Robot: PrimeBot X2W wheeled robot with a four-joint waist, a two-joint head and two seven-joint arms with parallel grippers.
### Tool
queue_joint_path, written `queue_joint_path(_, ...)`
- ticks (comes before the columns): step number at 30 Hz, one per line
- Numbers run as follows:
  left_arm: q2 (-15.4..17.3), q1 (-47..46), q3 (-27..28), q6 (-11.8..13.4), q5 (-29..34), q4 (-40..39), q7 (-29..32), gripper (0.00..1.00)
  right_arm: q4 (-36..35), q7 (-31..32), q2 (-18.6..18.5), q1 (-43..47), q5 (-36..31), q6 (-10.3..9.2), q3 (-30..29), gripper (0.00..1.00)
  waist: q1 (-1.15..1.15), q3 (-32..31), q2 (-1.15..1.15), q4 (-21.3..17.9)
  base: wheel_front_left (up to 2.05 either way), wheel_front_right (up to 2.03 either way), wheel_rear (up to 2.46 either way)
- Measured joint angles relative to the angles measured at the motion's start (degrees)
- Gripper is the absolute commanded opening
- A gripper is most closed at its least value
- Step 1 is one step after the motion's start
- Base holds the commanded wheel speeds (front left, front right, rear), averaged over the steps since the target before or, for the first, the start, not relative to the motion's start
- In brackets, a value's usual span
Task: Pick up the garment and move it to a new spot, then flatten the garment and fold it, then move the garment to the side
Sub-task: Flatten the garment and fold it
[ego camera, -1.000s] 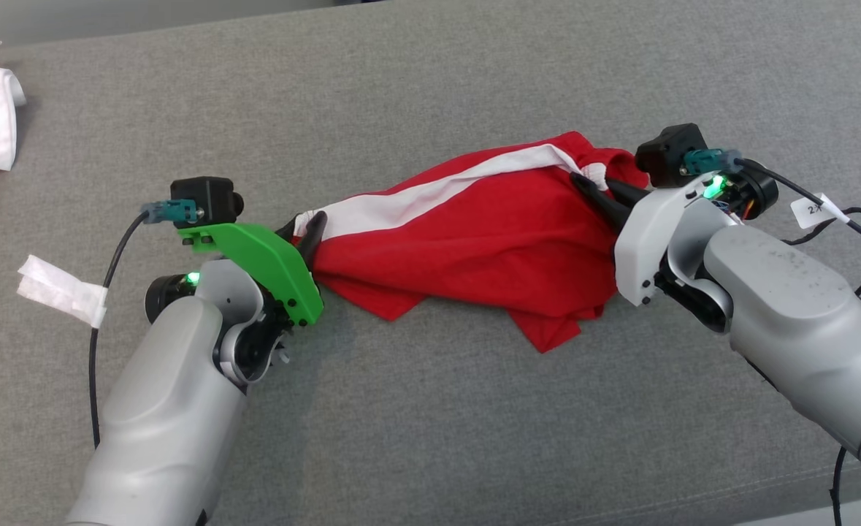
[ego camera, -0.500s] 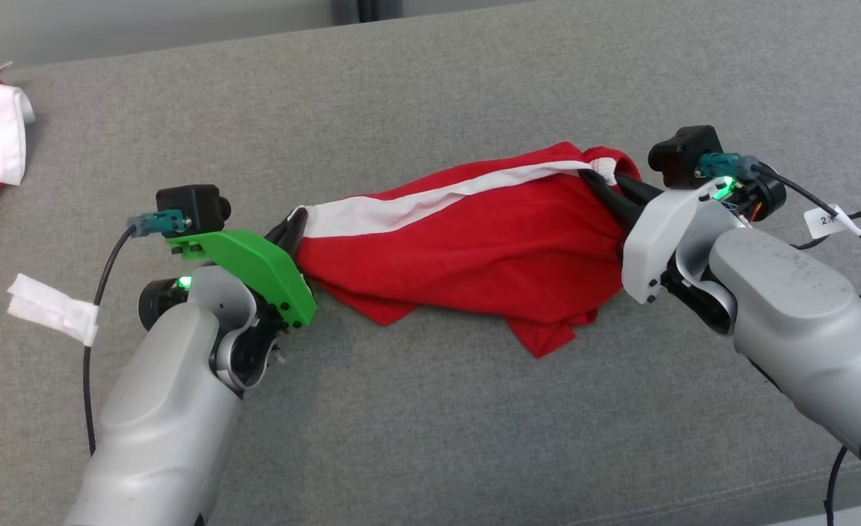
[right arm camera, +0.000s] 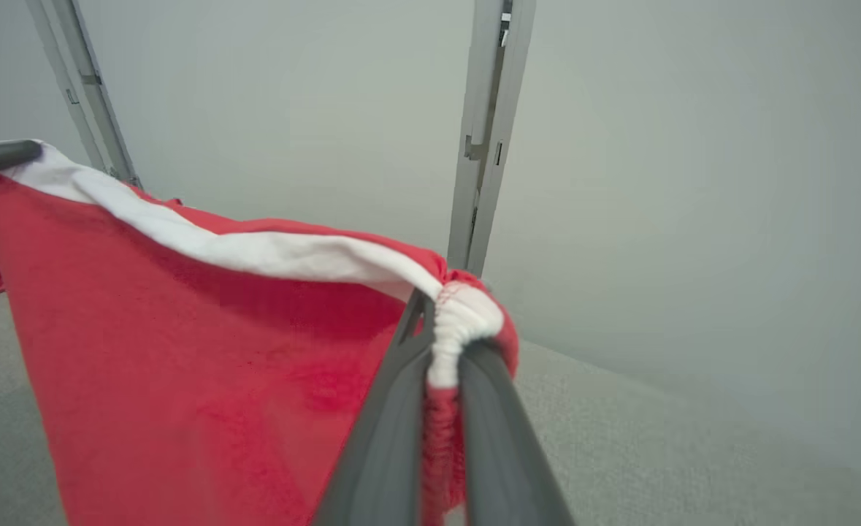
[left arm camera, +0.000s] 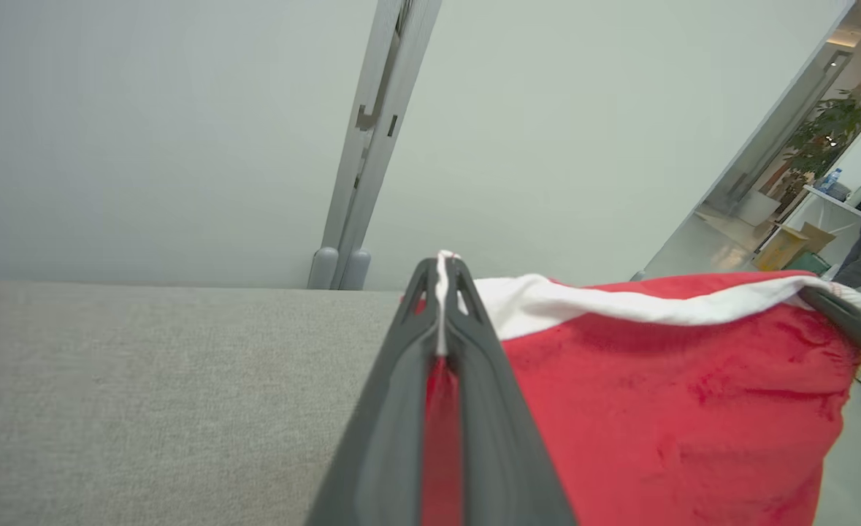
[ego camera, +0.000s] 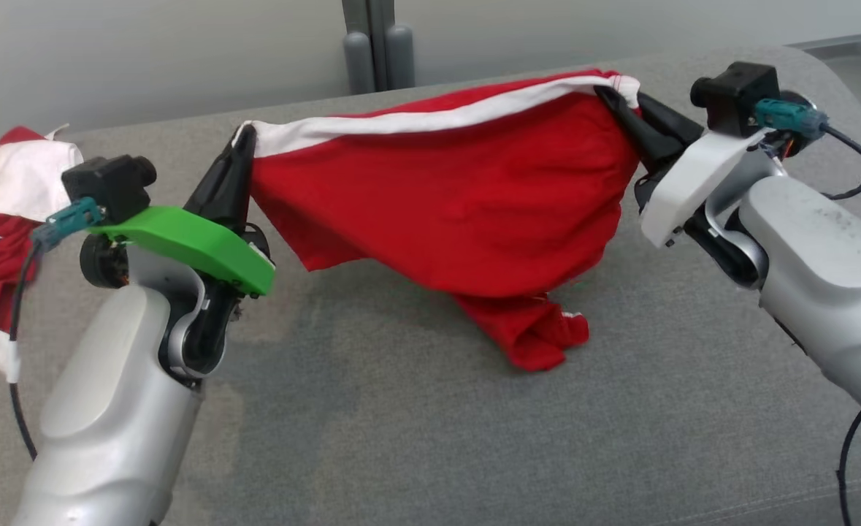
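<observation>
Left gripper [ego camera: 243,140]: shut tight on one end of the garment's white-banded edge. In the left wrist view a sliver of white cloth is seen pinched between the fingers.
Right gripper [ego camera: 611,96]: clamped on the bunched white hem at the opposite end of the same edge.
Garment [ego camera: 459,212]: red with a white band, held up between the two grippers. The band is drawn nearly taut from tip to tip and the red body is hung below the fingertips. The lowest crumpled corner is seen touching the cushion, nearer the right gripper.
Grey cushion [ego camera: 430,438]: spread beneath both grippers.
Second garment [ego camera: 6,190]: red and white, laid on the cushion beyond the left gripper's outer side, close by it.
Grey post [ego camera: 372,44]: stood against the pale wall past the fingertips, between the two grippers.
</observation>
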Motion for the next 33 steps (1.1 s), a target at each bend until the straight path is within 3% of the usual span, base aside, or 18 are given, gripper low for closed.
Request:
queue_joint_path(4, 2.4, 1.7, 1.6, 0.4, 0.0, -7.4, -1.5, 0.0, -7.8, 0.0, -2.2, 1.8, -4.6, 0.0, -4.8, 0.0, 0.0, -2.8, 0.0, 0.0, 0.0, 0.0, 0.0)
queue_joint_path(9, 5.9, 3.8, 3.6, 3.1, 1.0, -17.9, -1.8, 0.0, -18.2, 0.5, -4.6, 5.4, -9.9, 0.0, -10.0, 0.0, 0.0, -5.9, 0.0, -0.3, 0.0, 0.0, 0.0)
queue_joint_path(15, 10.2, 4.8, 5.3, 7.0, 2.5, -31.8, 1.5, 0.0, -33.9, 7.0, -6.0, 10.5, -16.4, 0.0, -19.3, 0.0, 0.0, -8.1, 0.0, -1.4, 0.0, 0.0, 0.0)
queue_joint_path(21, 12.2, 4.6, 6.7, 9.9, 2.8, -39.2, 5.3, 0.0, -45.5, 14.8, -4.7, 16.3, -20.4, 0.0, -25.6, 0.0, 0.0, -7.2, 0.0, -1.7, 0.0, 0.0, 0.0)
queue_joint_path(27, 12.3, 1.9, 6.2, 9.7, 2.7, -37.4, 6.3, 0.0, -47.2, 18.3, -1.9, 17.9, -20.8, 0.0, -25.4, 0.0, 0.0, -3.2, 0.0, -1.5, 0.0, 0.0, 0.0)
queue_joint_path(33, 12.2, -7.3, 4.8, 6.9, 5.4, -29.3, 5.6, 0.0, -38.7, 14.8, 1.5, 9.5, -22.8, 0.0, -23.5, 0.0, 0.0, 3.1, 0.0, -1.2, 0.0, 0.0, 0.0)
